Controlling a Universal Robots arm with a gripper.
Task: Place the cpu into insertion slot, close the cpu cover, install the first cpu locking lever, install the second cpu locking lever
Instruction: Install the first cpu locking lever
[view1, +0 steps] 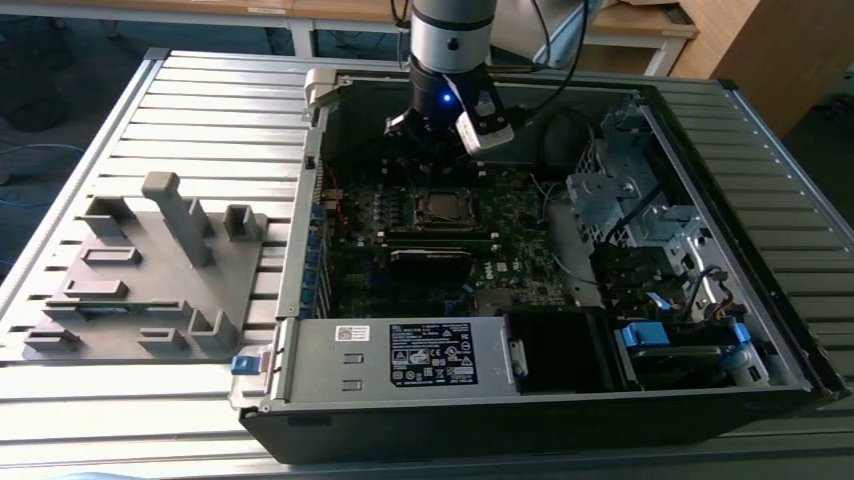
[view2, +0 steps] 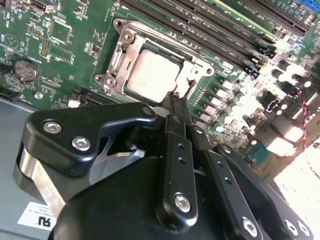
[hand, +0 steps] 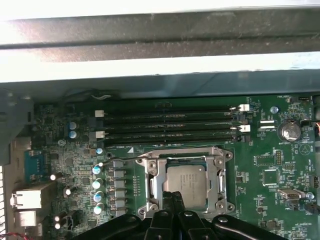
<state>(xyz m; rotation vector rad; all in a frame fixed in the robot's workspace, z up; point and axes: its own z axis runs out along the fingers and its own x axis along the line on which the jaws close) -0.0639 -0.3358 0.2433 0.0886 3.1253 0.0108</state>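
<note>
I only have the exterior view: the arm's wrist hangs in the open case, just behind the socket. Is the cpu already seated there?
Observer: Yes. In both wrist views the cpu lies flat in place, silver top up.
Operator: And the cpu cover, up or down?
Observer: Down. The cpu cover lies flat around the cpu, which shows through its window.
Operator: Where exactly is the claw?
Observer: In the second wrist view the claw is right at the cover's edge, beside the cpu. I cannot tell whether it touches.
</note>
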